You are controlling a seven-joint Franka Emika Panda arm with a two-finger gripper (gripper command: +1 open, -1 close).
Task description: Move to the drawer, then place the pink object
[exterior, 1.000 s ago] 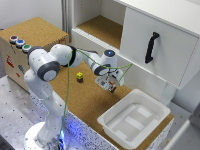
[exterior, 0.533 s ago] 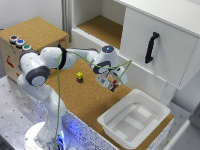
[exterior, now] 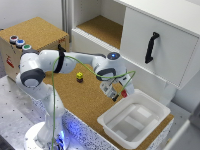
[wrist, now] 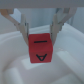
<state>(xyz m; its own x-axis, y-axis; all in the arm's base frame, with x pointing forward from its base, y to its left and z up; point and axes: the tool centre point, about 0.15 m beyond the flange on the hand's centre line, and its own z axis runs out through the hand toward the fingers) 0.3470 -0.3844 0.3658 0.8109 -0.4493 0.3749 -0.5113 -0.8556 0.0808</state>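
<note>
- claw (wrist: 40, 36) clamped on pink object (wrist: 40, 49), block seated between both fingers (wrist: 21, 27)
- drawer (exterior: 150, 107) rim directly below claw, white floor beneath block

arm (exterior: 55, 62) white – grey joints | black band | green cable (exterior: 90, 62)

Cork-topped counter (exterior: 95, 95) runs diagonally through the exterior view, front edge speckled white. Behind it a white cabinet (exterior: 100, 42) with an open cork-floored shelf (exterior: 102, 27); on the exterior view's right a big white panel (exterior: 157, 47) with a black handle (exterior: 150, 47). On the exterior view's left a cork-topped box (exterior: 32, 32) carrying three coloured buttons (exterior: 20, 43). Small yellow block sits on the counter. Pale grey wall behind, blue glow low near the floor.
</note>
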